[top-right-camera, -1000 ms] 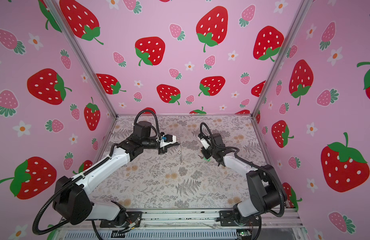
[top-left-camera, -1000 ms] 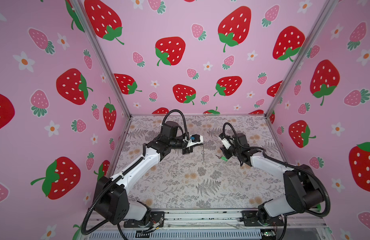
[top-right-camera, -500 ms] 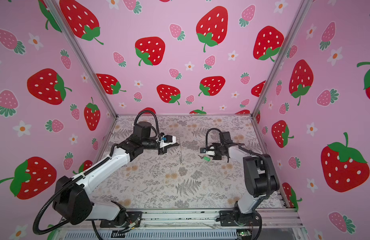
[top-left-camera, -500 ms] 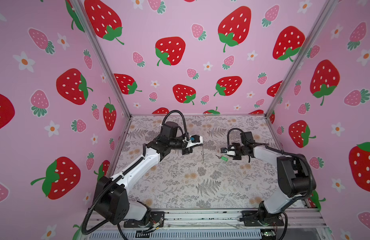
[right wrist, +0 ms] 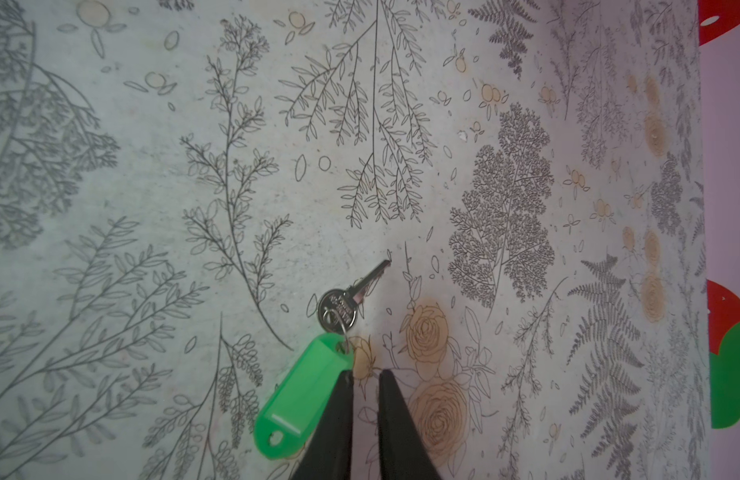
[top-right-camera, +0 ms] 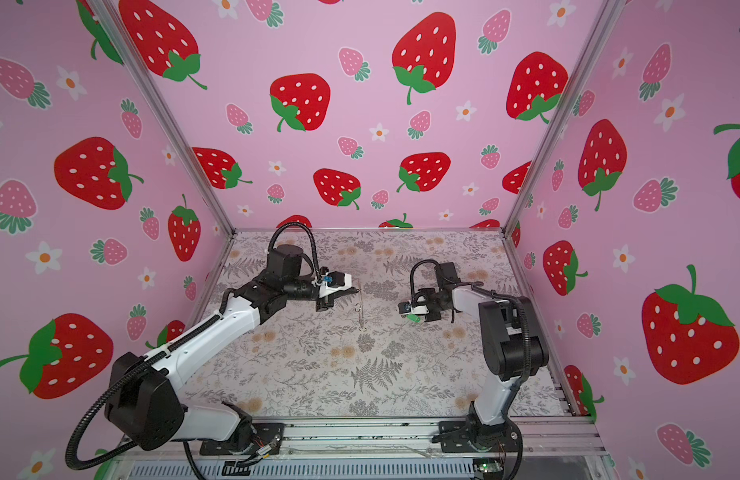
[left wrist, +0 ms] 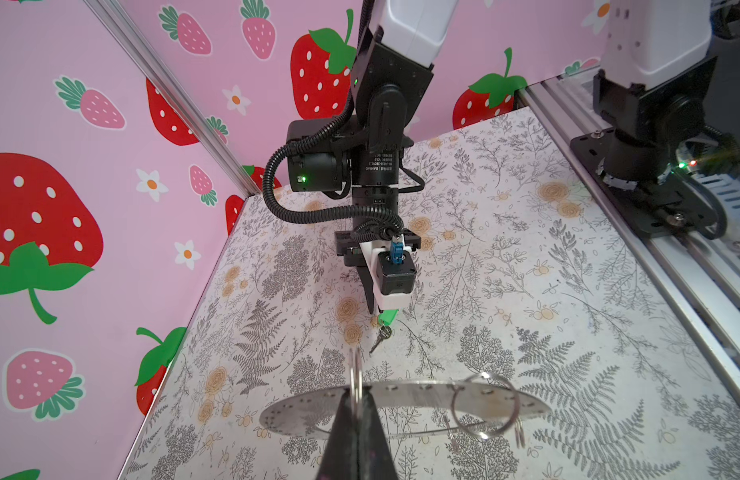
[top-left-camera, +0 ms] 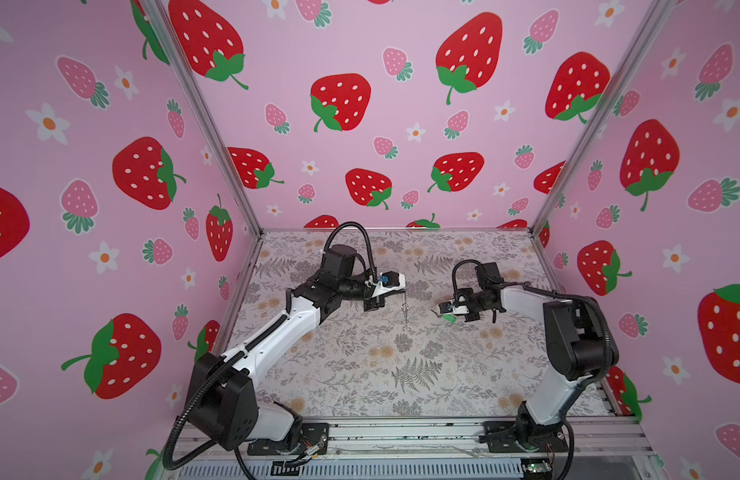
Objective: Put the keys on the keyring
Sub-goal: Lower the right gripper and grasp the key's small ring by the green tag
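Carefully: widen narrowly parted right gripper [right wrist: 365, 372], straddle bright-green plastic key tag [right wrist: 305, 390]; hold flat grey keyring [left wrist: 401, 399] steady, pinched by left gripper [left wrist: 355, 395].

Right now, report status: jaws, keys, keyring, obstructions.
Left jaws shut on keyring rim. Right jaws slightly apart, empty, beside keys; keys flat on table, not on ring. Nothing seen in the way.

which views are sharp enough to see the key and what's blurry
Right wrist view: key and green tag sharp, right fingers soft-edged. Left wrist view: flat ring and left fingers blurred up close, key tiny. Both top views: flat ring only a thin line, corner posts splay outward.
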